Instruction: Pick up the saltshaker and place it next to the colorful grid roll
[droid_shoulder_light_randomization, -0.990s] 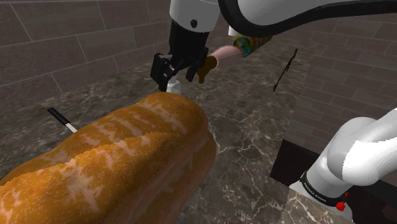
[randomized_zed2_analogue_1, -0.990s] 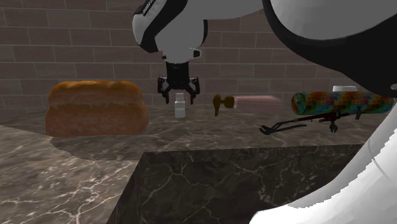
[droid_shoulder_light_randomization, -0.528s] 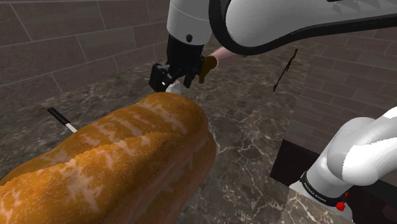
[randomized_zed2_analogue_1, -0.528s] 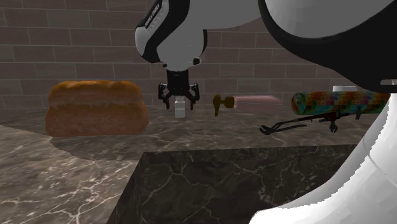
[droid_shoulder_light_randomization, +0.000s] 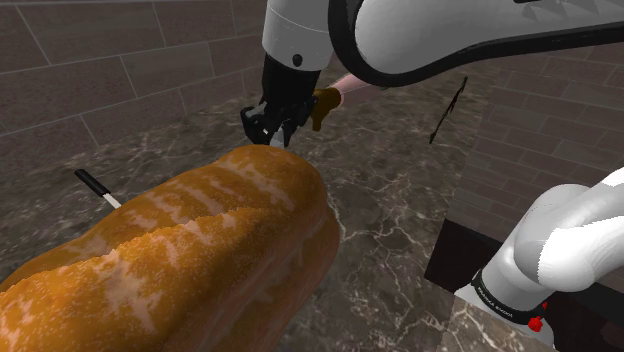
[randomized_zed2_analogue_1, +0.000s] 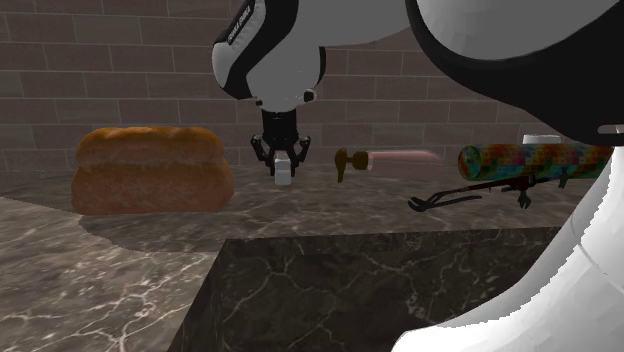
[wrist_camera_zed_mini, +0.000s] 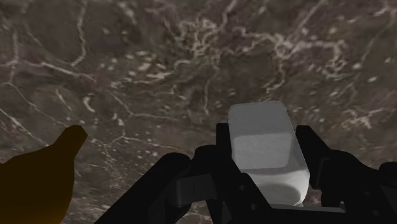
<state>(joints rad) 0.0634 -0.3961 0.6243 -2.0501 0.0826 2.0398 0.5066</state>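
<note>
The two black fingers (wrist_camera_zed_mini: 224, 156) are drawn in against a small, pale grey, blocky saltshaker (wrist_camera_zed_mini: 266, 149), one pressed to each side, so the all-black gripper (wrist_camera_zed_mini: 267, 167) has it clasped. Looking on from the second exterior view, the gripper (randomized_zed2_analogue_1: 284, 158) points straight down with the saltshaker (randomized_zed2_analogue_1: 285, 170) showing white between its tips. It sits low over the dark brown marbled counter (randomized_zed2_analogue_1: 120, 260), and I cannot tell whether its base touches the stone. In the shoulder view the gripper (droid_shoulder_light_randomization: 272, 122) hangs just past the far end of a big golden-brown crusty bread loaf (droid_shoulder_light_randomization: 180, 260). In the second exterior view the loaf (randomized_zed2_analogue_1: 150, 168) lies to the left of the saltshaker, near it but apart. To the right of the saltshaker a pink cylinder with a brown end (randomized_zed2_analogue_1: 392, 160) lies on its side. Farther right, well apart from the saltshaker, lies the long roll patterned with a many-coloured grid (randomized_zed2_analogue_1: 530, 160), with a dark long-handled tool (randomized_zed2_analogue_1: 455, 198) just in front of it. A thin black-and-white stick (droid_shoulder_light_randomization: 97, 187) lies on the counter at the shoulder view's left, beside the loaf. A grey-brown brick wall (randomized_zed2_analogue_1: 120, 80) runs behind everything, and the white arm (randomized_zed2_analogue_1: 265, 50) comes down from above to the gripper.
</note>
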